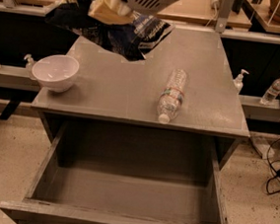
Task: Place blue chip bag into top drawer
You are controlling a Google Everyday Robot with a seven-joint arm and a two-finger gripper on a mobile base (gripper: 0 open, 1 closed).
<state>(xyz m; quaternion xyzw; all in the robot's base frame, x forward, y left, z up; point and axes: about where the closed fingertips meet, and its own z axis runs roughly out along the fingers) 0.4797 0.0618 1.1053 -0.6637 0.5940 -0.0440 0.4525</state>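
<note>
The blue chip bag (119, 31), dark navy foil with white markings, hangs crumpled in the air above the far left part of the grey table (132, 91). My gripper (113, 8) is at the top of the view, shut on the bag's upper part, with its cream fingers (104, 10) pinching the foil under the white wrist housing. The top drawer (127, 192) is pulled wide open below the table's front edge, and its grey box is empty.
A clear plastic water bottle (171, 96) lies on the table right of centre, cap toward the front. A white bowl (55, 71) stands at the table's left edge. Small bottles (274, 90) stand on side ledges. Cables (279, 169) lie on the floor at right.
</note>
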